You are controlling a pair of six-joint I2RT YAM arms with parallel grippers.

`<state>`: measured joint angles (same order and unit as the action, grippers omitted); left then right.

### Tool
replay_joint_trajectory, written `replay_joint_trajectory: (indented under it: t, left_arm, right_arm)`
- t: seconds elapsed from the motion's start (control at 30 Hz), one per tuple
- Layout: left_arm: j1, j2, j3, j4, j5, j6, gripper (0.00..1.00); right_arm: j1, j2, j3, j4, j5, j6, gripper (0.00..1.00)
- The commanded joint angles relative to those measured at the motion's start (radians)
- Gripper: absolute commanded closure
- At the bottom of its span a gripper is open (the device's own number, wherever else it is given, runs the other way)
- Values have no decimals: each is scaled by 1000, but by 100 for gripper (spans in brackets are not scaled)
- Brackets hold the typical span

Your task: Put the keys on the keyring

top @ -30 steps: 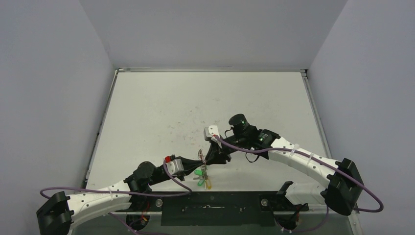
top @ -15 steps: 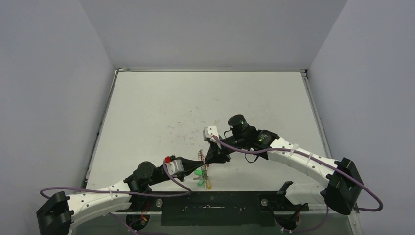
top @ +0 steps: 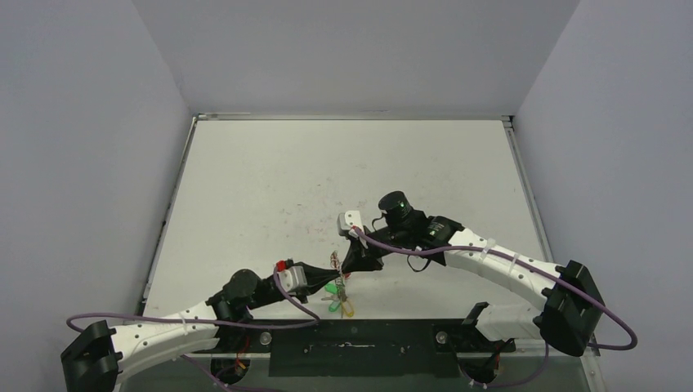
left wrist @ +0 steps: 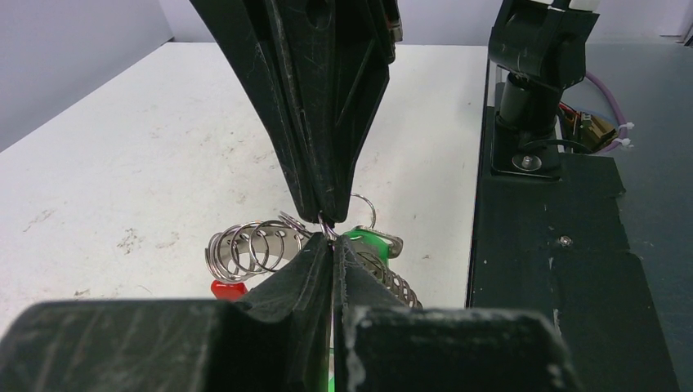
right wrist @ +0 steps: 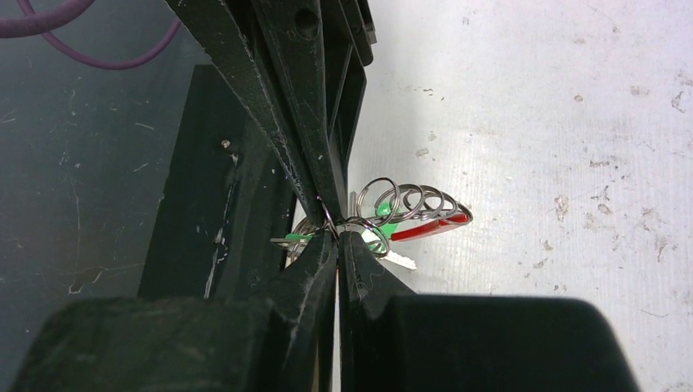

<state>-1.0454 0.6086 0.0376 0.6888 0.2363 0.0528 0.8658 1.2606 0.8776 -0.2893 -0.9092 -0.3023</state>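
Observation:
The keyring [left wrist: 249,249] is a silvery wire coil with a red plastic segment [left wrist: 227,288], held well above the table near its front edge. My left gripper [left wrist: 331,241] is shut on its wire. My right gripper [right wrist: 335,233] meets it tip to tip and is shut on the same wire. A green-headed key [left wrist: 369,243] hangs on the ring beside the tips. In the right wrist view I see the coil [right wrist: 413,200], the red segment [right wrist: 429,229] and a green key [right wrist: 382,216]. From above, green [top: 331,290] and yellow [top: 348,307] keys dangle below the grippers [top: 337,273].
The black mounting plate [top: 368,343] with the arm bases lies directly in front of the grippers. The white table [top: 343,171] stretches beyond them to grey walls. Purple cables [top: 245,322] trail along both arms.
The right arm has shifted slightly to the left. The right gripper has just closed on the ring beside the left one, and the hanging keys have swung a little.

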Motion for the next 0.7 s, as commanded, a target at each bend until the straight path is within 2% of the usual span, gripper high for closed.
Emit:
replay_joint_trajectory:
  t: [0.0,0.27,0.5,0.67]
  left_arm:
    - [-2,-47,29,53,-15,-1,100]
    - [-2,-132,76,-135,-55,29,76]
    - [-2,-126,180,-346,-55,82,74]
    - [-2,-88,252,-472,-74,114,72]
  right_arm:
    - [13,-2,62,-76,26,-47,100]
    - [27,13,157,-265,110,-113,100]
    - [60,67,265,-381,260,-60,100]
    - [75,116,339,-445,313,-17,100]
